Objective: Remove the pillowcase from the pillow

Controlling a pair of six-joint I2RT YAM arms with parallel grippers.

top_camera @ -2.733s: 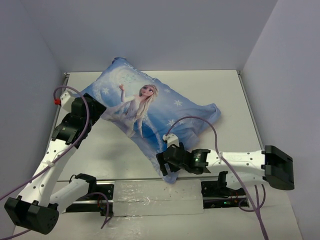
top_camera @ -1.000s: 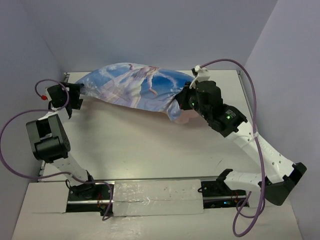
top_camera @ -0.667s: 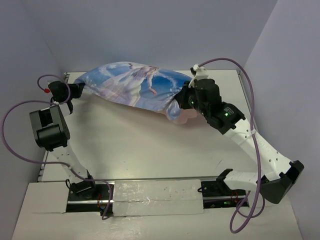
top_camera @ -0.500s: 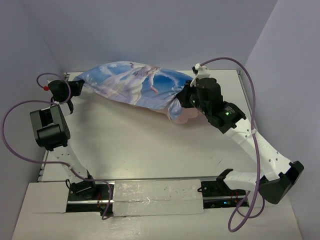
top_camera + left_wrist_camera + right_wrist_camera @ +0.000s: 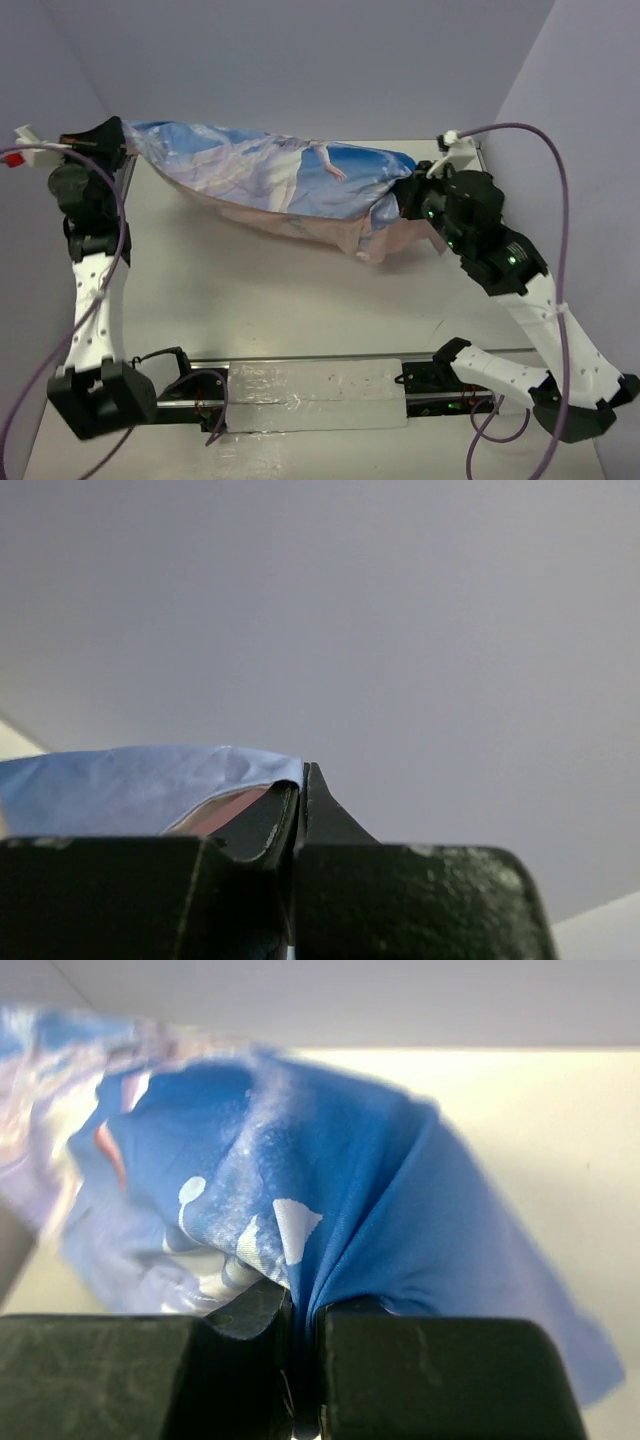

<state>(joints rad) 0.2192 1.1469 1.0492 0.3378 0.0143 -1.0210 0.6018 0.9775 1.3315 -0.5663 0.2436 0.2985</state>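
Thin, limp and light, the pillowcase (image 5: 270, 175) is held stretched above the counter (image 5: 300, 300), left and right jaws clamped on opposite ends; bunched corners are judged the surest hold.

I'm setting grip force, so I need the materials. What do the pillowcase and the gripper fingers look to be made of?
Pillowcase: thin, soft printed fabric with a matte look, probably cotton or polyester. It gathers into folds at the right gripper and sags in the top view. Fingers: black, hard, with a faintly speckled matte finish, likely moulded or printed plastic.
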